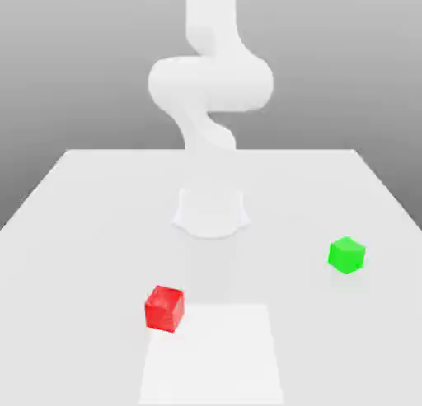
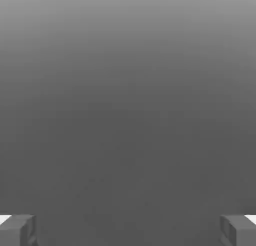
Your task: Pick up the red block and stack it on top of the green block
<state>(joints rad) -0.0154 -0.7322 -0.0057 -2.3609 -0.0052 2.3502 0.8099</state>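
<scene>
The red block (image 1: 164, 307) lies on the white table (image 1: 82, 231), near the front and toward the exterior view's left. The green block (image 1: 346, 254) rests further back on the exterior view's right, well apart from the red one. My white arm (image 1: 210, 83) rises over the middle of the table, and its base stands behind and between the two blocks. In the hand view my gripper (image 2: 128, 231) is open, its two grey fingertips (image 2: 17, 230) standing far apart with nothing between them against a plain grey background.
A paler rectangular patch (image 1: 213, 355) marks the table's front centre, just to the right of the red block. The table's side edges run back toward the grey backdrop.
</scene>
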